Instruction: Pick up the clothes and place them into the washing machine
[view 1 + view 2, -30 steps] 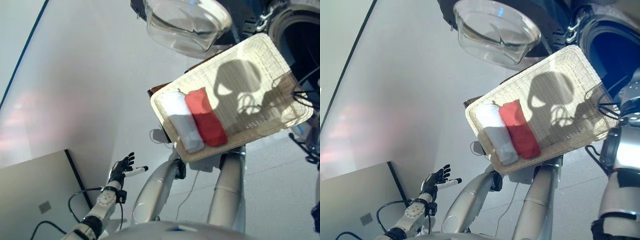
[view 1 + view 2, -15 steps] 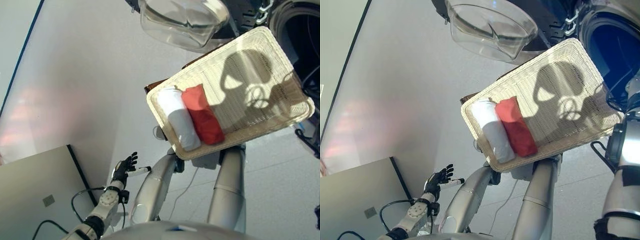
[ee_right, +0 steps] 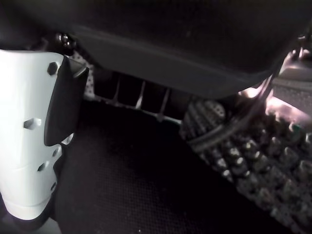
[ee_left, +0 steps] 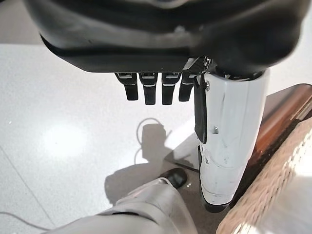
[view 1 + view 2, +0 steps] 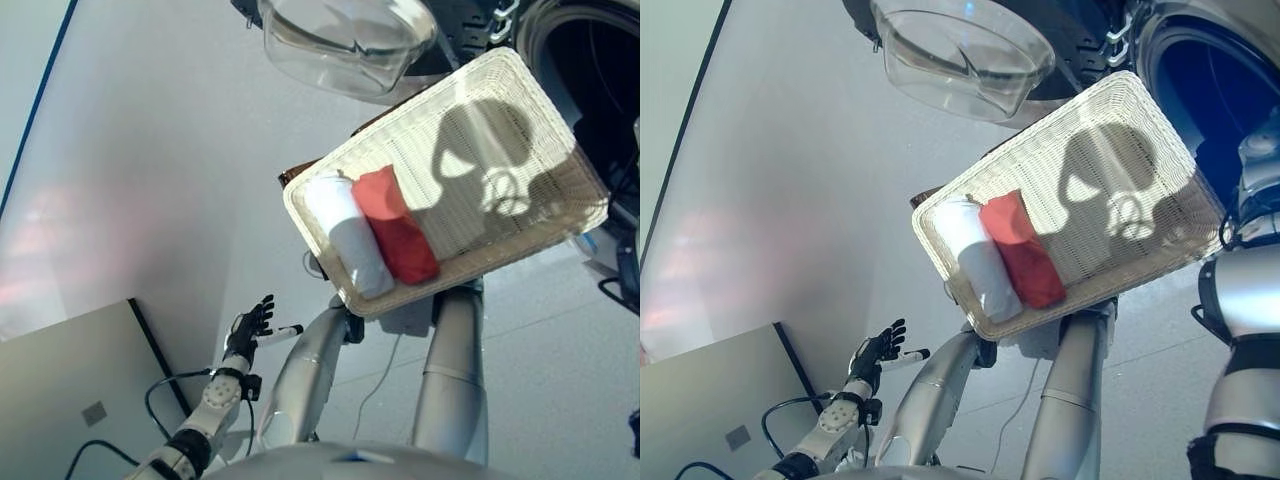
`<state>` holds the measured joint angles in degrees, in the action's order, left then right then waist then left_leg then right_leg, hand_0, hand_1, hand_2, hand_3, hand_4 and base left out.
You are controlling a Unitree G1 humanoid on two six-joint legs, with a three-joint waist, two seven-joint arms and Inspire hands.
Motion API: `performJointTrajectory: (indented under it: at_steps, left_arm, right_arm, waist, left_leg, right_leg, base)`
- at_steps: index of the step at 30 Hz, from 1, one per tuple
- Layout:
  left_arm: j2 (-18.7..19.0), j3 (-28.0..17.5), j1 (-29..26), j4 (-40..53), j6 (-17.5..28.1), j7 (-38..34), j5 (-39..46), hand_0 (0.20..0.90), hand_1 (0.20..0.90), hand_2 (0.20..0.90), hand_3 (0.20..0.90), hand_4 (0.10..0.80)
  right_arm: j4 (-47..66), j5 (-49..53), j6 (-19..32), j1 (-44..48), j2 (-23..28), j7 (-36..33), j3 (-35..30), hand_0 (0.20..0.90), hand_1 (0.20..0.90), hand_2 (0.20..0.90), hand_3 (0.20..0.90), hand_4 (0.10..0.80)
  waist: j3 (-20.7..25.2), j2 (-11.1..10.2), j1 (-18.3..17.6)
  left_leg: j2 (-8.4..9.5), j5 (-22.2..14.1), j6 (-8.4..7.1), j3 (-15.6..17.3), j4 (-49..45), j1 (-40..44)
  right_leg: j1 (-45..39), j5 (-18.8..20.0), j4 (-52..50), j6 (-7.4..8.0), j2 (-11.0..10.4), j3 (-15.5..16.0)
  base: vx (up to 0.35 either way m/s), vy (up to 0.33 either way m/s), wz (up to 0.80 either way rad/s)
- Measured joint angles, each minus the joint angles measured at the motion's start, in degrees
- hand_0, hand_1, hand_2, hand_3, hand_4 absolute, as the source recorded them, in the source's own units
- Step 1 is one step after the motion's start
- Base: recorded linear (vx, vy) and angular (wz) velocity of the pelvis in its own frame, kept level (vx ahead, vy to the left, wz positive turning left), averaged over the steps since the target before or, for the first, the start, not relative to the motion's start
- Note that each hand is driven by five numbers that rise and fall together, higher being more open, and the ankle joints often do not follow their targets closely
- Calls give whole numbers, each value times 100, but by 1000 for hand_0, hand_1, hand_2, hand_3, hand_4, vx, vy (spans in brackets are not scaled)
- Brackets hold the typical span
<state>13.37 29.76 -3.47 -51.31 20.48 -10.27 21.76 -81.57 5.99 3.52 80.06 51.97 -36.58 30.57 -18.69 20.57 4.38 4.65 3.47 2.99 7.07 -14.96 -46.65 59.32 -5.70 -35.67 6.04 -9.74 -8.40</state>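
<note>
A white wicker basket (image 5: 500, 130) stands in front of me with a rolled white cloth (image 5: 345, 235) and a rolled red cloth (image 5: 395, 225) side by side at its left end. The washing machine's dark drum opening (image 5: 1220, 90) is at the far right, past the basket. My right arm (image 5: 1250, 290) reaches towards it. In the right wrist view my right hand (image 3: 29, 146) is inside the dark studded drum, thumb straight, with a dark cloth hanging from its fingers. My left hand (image 5: 250, 325) hangs low at the left, open and empty, apart from the basket.
The machine's round glass door (image 5: 345, 40) stands open above the basket's far side. A brown stand (image 4: 287, 112) shows under the basket's left end. A grey panel (image 5: 70, 380) lies at the lower left.
The whole picture has shifted a little, so the camera moved. The basket, both cloths and the left hand keep their places.
</note>
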Motion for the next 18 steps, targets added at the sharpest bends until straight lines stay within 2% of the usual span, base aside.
performJointTrajectory:
  at_steps: [4,5,6,9,11,16,17,18]
  left_arm:
    - [-4,-1,-1,-10,2,-3,80,900,900,900,900,800]
    - [-6,-3,-1,-13,3,-8,132,900,900,900,900,800]
    - [-10,-6,-3,-42,1,-10,143,900,900,900,900,800]
    - [-28,-28,-1,-73,8,-14,149,900,900,900,900,800]
    - [-32,-40,-3,-102,4,-16,150,900,900,900,900,800]
    - [-36,-44,-11,-127,-5,-18,169,900,900,900,900,800]
    - [-36,-44,-10,-138,-2,-19,174,900,900,900,900,800]
    - [-34,-47,-15,-171,-2,-18,176,900,900,900,900,800]
  right_arm:
    - [256,-55,-76,-1,-97,-23,-43,900,900,900,900,800]
    - [372,-82,-113,-27,-117,-38,-95,900,900,900,900,800]
    - [360,-103,-102,-26,-166,-80,-59,900,900,900,900,800]
    - [535,-101,-101,-64,-261,-132,-130,900,900,900,900,800]
    - [551,-100,-93,-71,-309,-147,-150,900,900,900,900,800]
    - [930,57,-71,-334,-403,-127,-447,900,900,900,900,800]
    - [981,113,-36,-382,-447,-103,-546,900,900,900,900,800]
    - [976,243,-11,-424,-513,-83,-559,900,900,900,900,800]
  waist:
    - [2,2,-51]
    - [2,1,-43]
    - [0,-4,-43]
    - [3,-4,-49]
    - [5,-4,-66]
    - [1,-12,-118]
    - [4,-18,-139]
    - [28,-92,-164]
  left_leg:
    - [-22,-6,3,18,-1,2]
    - [-64,-14,3,29,-12,-6]
    - [-84,-49,-2,43,-42,-11]
    - [-108,-78,-25,40,-99,16]
    - [-134,-96,-24,36,-99,19]
    - [-193,-109,-49,-7,-180,11]
    - [-200,-143,-55,-18,-192,25]
    - [-190,-134,-66,-46,-209,40]
  right_leg:
    - [-9,15,39,20,28,-22]
    - [-6,144,43,-8,74,-18]
    - [-42,37,96,30,74,1]
    - [-84,142,113,3,100,34]
    - [-101,35,154,51,98,63]
    - [-176,246,195,-44,166,142]
    - [-198,244,194,-17,169,157]
    - [-233,150,198,-56,177,138]
  base:
    - [-3,9,-5]
    - [-119,3,-11]
    - [-112,5,-17]
    - [41,4,-9]
    - [58,3,-1]
    - [-70,-2,-2]
    - [-5,-31,2]
    - [0,0,0]
